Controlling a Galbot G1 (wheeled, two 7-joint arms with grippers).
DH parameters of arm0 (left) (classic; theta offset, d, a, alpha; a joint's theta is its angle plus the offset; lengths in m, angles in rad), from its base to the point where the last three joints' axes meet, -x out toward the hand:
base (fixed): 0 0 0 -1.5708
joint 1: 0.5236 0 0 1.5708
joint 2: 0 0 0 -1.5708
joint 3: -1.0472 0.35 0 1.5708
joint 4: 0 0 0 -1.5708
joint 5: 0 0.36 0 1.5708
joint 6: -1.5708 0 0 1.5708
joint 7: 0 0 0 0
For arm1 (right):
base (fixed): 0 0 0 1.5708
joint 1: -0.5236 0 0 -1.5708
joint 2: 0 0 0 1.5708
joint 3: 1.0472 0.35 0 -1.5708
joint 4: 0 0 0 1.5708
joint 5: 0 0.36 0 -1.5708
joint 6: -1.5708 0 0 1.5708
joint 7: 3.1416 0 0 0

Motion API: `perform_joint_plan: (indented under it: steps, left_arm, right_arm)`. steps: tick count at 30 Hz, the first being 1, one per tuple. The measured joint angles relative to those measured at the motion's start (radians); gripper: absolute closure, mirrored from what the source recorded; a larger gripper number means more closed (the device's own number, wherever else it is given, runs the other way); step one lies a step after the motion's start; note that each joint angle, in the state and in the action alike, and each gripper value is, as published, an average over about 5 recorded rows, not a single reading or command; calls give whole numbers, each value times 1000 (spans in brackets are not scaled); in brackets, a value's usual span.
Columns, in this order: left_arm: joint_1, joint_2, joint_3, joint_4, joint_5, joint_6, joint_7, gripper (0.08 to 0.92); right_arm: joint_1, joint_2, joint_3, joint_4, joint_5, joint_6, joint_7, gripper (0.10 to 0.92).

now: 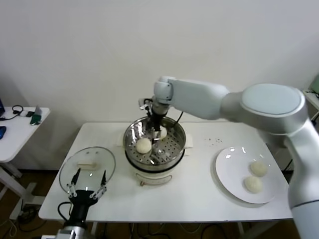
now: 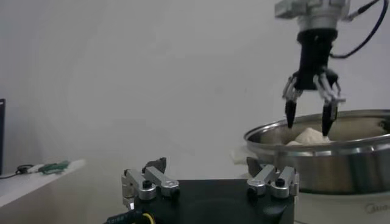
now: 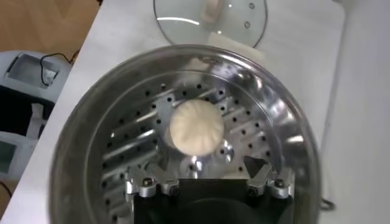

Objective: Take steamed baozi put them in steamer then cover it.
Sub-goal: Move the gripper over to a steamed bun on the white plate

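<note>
The steel steamer (image 1: 172,149) stands mid-table on its cream base. Two baozi lie on its perforated tray, one at the left (image 1: 143,145) and one (image 1: 162,133) partly behind my right gripper (image 1: 155,130). That gripper hangs open and empty just above the tray. The right wrist view shows its open gripper (image 3: 207,167) beside one baozi (image 3: 196,126) in the steamer (image 3: 91,140). Two more baozi (image 1: 258,168) (image 1: 253,184) lie on the white plate (image 1: 229,164). The glass cover (image 1: 87,167) lies flat on the table at the left. My left gripper (image 1: 87,191) waits open near it.
The left wrist view shows my left gripper (image 2: 205,167) open, with the right gripper (image 2: 311,112) open above a baozi (image 2: 309,136) in the steamer (image 2: 329,152). A small side table (image 1: 20,129) stands far left. The cover also shows in the right wrist view (image 3: 210,18).
</note>
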Motion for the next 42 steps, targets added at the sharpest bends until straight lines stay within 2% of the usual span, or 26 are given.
perform_joint_plan:
  steps: [10,18,29,42]
  left_arm:
    - [4,1,1,-2,-1,-3,2,177]
    - [10,-7,-2,-16,-12,1,4,177]
    - [24,-26,-11,-29,2,8,7,177]
    - [30,-40,-8,-31,21,8,13,177]
  right_arm:
    - [162,-316,-88,312,-50,6,-5,203]
    - [170,-581,-132,461,-194,30,-19,203]
    - [-45,-813,-23,481,-460,77,-31,203]
    - [-382,-893,242,400,-678,123,-22,203]
